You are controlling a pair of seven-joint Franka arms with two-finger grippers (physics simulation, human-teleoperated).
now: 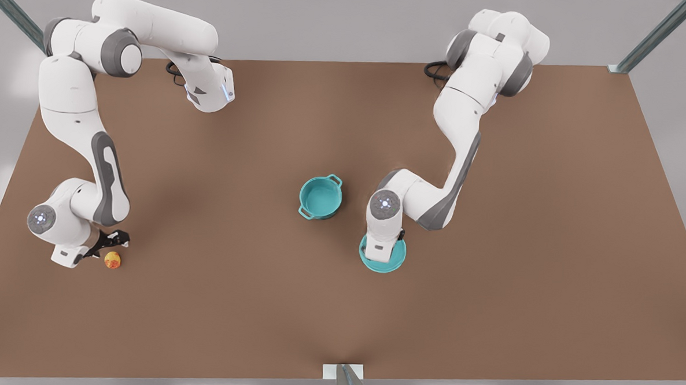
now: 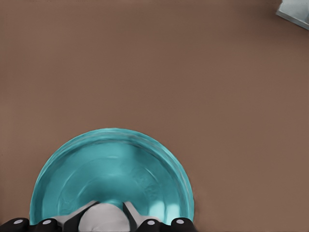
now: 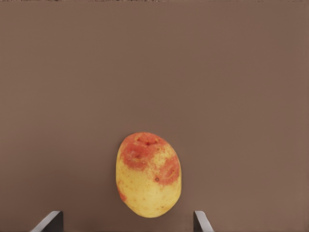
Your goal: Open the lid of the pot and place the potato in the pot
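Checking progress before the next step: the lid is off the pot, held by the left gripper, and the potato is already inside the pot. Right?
Not quite. The pot lid is off the pot, at the left gripper. But the potato lies on the table, by the right gripper, whose fingers are open; the front view shows the pot empty.

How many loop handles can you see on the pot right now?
2. On the pot, one handle sticks out at the rim's far side toward the front view's right, the other handle at the opposite near side.
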